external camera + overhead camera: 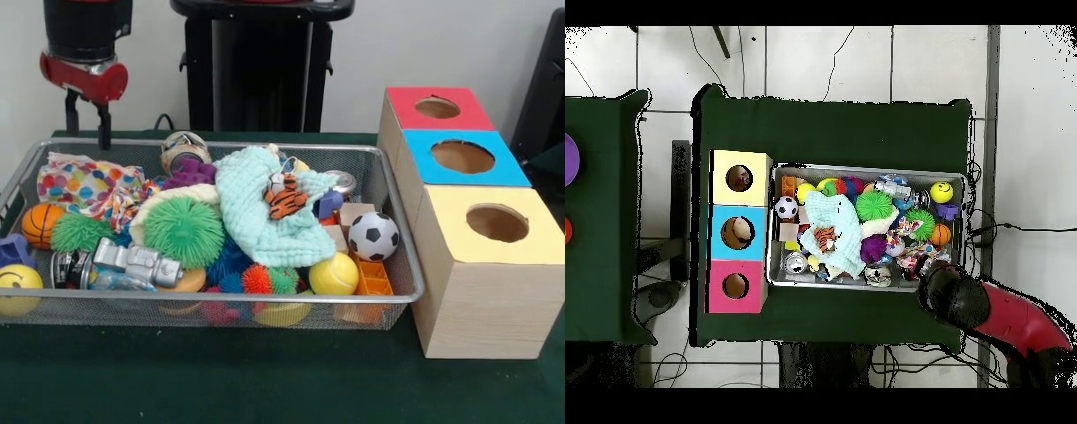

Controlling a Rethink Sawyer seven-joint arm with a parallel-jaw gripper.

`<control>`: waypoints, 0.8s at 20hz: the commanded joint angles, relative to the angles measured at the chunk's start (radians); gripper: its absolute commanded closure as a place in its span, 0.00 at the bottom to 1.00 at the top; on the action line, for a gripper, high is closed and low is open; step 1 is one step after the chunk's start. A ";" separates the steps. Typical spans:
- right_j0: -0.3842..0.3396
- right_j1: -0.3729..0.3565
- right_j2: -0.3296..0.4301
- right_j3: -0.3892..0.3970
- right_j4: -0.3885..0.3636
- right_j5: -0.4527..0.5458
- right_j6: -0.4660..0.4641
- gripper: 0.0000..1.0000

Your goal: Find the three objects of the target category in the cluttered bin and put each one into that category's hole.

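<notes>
At the bin's 11 o'clock corner, front view: red and black jaws (88, 119) hang above the rim, two dark fingers (104, 124) fully parted, holding nothing.
Bin: silver wire-mesh bin (402, 265) on the green-covered desk (265, 380), heaped with toys.
Balls: black-and-white soccer ball (373, 236) at 3 o'clock; yellow ball (334, 274) just beside it at 5; orange basketball (41, 224) at 9.
Centre: mint knitted cloth (256, 221) under a small striped tiger toy (284, 198).
Boxes: wooden boxes topped red (439, 108), blue (463, 157), yellow (494, 225), each with a round hole, at 3 o'clock outside the bin.
</notes>
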 commanded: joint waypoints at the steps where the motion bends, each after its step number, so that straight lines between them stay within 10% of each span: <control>1: -0.055 0.177 0.104 -0.053 -0.155 -0.030 -0.152 0.00; 16: -0.020 0.300 0.063 -0.058 -0.228 -0.163 0.005 0.00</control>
